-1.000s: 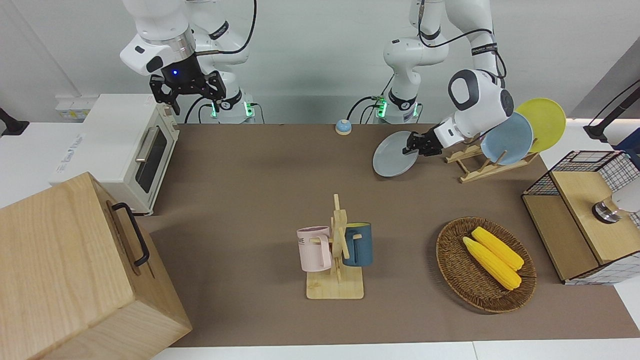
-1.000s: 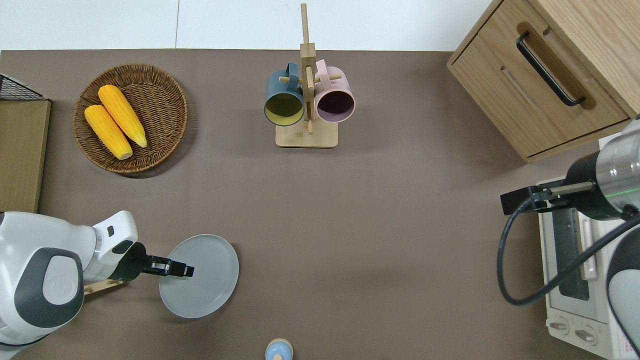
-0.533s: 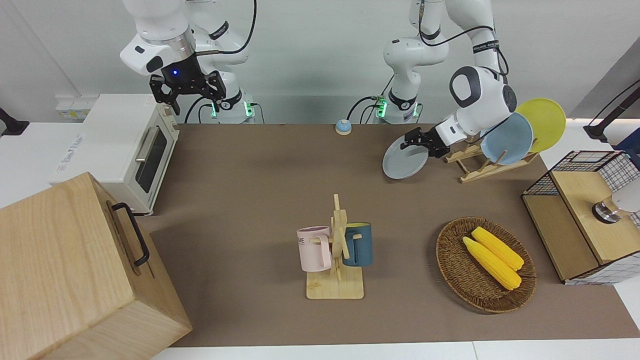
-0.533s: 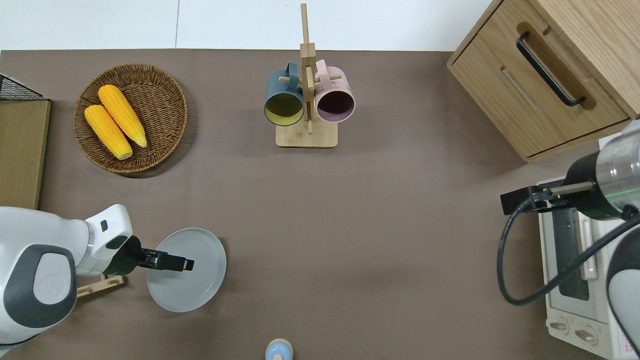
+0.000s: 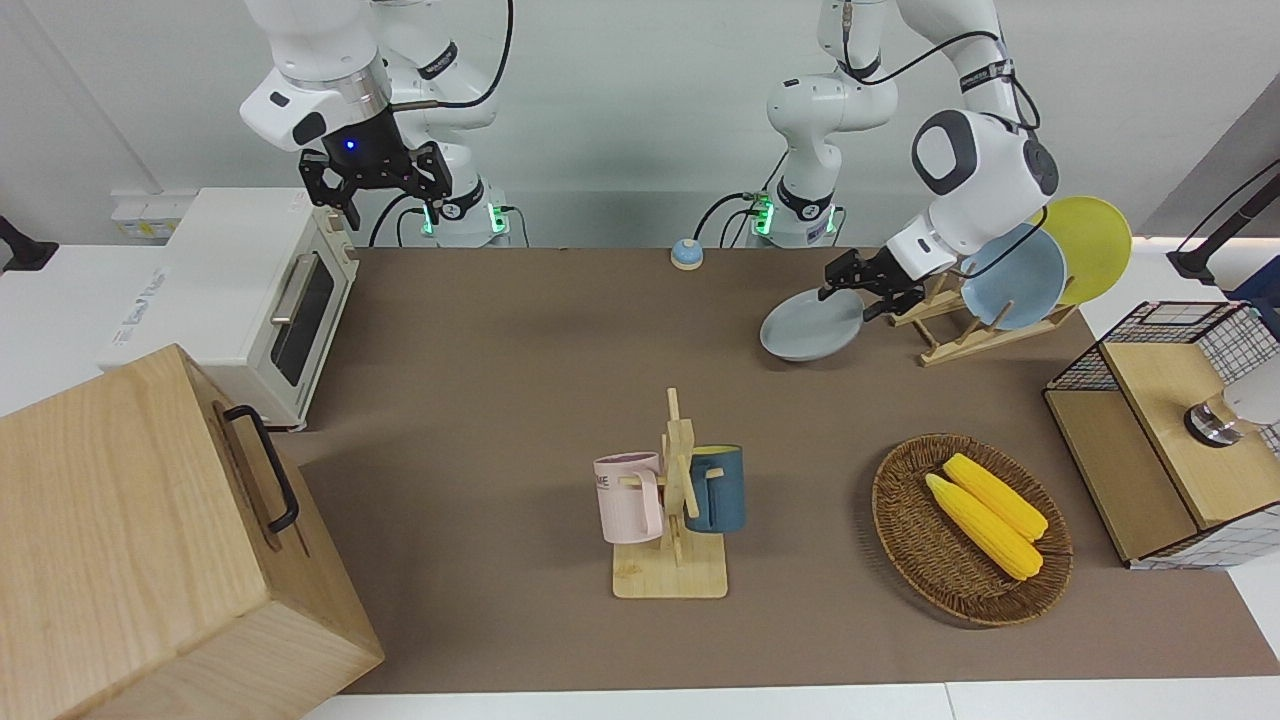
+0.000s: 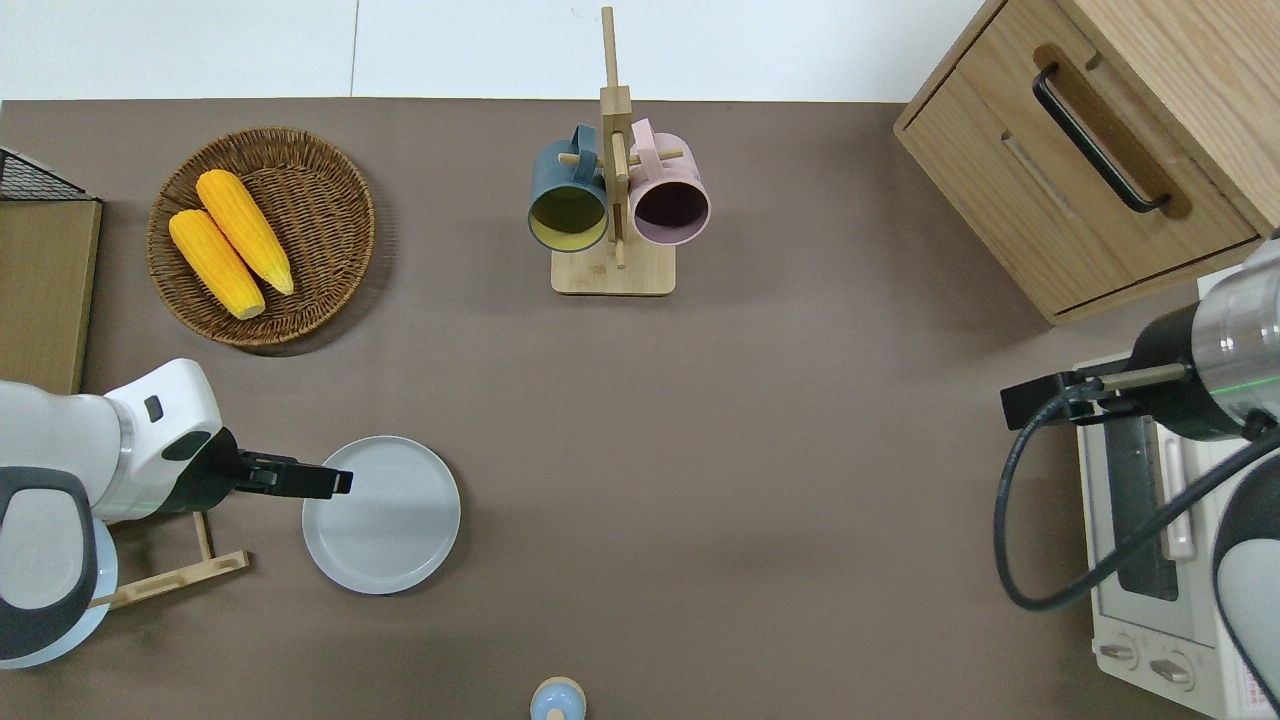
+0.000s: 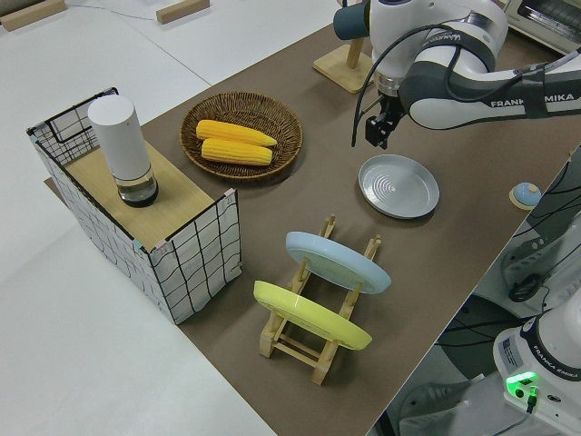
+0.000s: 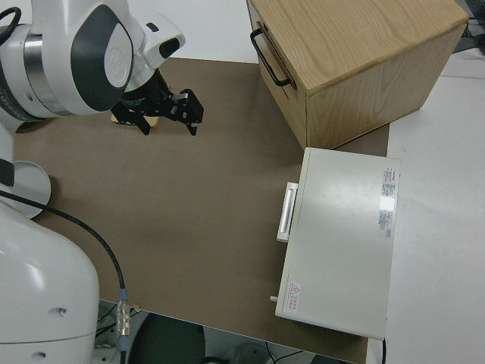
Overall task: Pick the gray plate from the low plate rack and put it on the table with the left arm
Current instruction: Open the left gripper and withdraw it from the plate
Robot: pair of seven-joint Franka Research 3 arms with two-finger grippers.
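The gray plate [image 6: 381,514] lies flat on the brown surface [image 6: 700,450], just beside the low plate rack [image 6: 170,575] — toward the right arm's end from it. The left pincer [image 6: 335,483] hangs over the plate's rim on the rack side, wide open. A blue plate [image 5: 1015,277] and a yellow plate [image 5: 1090,245] lean in the rack. The right arm is parked — its pincer [image 8: 167,114] spread wide.

A plain white wall [image 5: 620,110] rises at the robots' end of the desk [image 5: 520,400]; a white toaster oven [image 5: 240,290] and a light-wood cabinet [image 5: 150,540] with a black handle stand at the right arm's end.
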